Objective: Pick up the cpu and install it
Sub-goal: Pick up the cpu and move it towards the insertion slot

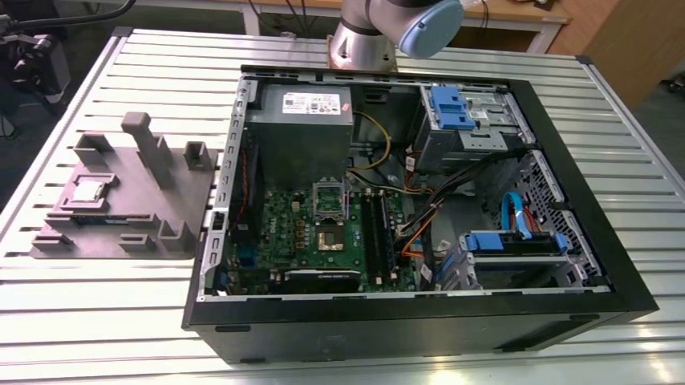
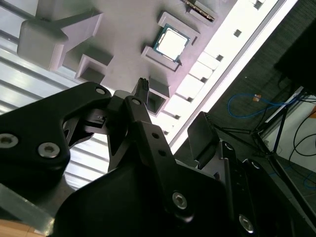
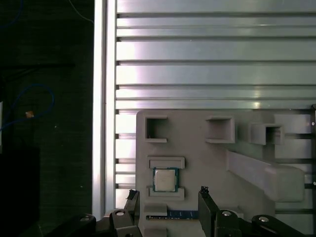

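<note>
Here the pincer (image 3: 168,193), spread apart and empty, hangs above the grey holder (image 3: 197,133) on the bench (image 3: 212,64); the cpu (image 3: 165,179) sits recessed, centred just ahead of it.

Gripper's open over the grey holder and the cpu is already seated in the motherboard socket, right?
Not quite. The gripper is open over the grey holder, but the cpu is not in the motherboard socket. It lies in its recess on that holder, as the first wrist view shows.
</note>
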Tool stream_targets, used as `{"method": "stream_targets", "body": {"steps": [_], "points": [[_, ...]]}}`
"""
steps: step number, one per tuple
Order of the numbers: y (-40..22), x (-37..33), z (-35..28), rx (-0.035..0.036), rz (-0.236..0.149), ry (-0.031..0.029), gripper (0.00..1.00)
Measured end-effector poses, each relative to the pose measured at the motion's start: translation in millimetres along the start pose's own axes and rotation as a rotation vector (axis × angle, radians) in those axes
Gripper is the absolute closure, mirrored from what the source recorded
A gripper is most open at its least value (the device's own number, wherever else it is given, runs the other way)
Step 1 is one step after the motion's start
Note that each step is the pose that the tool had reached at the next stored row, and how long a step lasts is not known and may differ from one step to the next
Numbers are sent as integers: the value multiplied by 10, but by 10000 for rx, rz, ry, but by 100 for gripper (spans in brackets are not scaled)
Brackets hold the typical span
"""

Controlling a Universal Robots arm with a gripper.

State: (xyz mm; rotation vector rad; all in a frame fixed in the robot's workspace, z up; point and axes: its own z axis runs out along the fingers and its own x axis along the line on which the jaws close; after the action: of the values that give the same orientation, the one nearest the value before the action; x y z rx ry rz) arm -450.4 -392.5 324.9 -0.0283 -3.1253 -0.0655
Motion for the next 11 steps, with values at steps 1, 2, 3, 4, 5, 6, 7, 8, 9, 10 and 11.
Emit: {"method": "stream_targets", "body": {"steps": [1,2,3,4,5,6,7,8,9,10,11], "points": [[0,0,5,0,0,0,41],[-1,0,9,0,0,1,41],[-1,1,12,1,1,1,41],[-1,1,14,1,1,1,41],[-2,0,17,1,1,1,41],[-2,0,19,1,0,1,41],[-2,0,21,1,0,2,41],[-2,0,28,1,0,1,41],[-2,0,28,0,0,1,41],[-2,0,29,0,0,0,41],[-2,0,29,1,0,1,41]]}}
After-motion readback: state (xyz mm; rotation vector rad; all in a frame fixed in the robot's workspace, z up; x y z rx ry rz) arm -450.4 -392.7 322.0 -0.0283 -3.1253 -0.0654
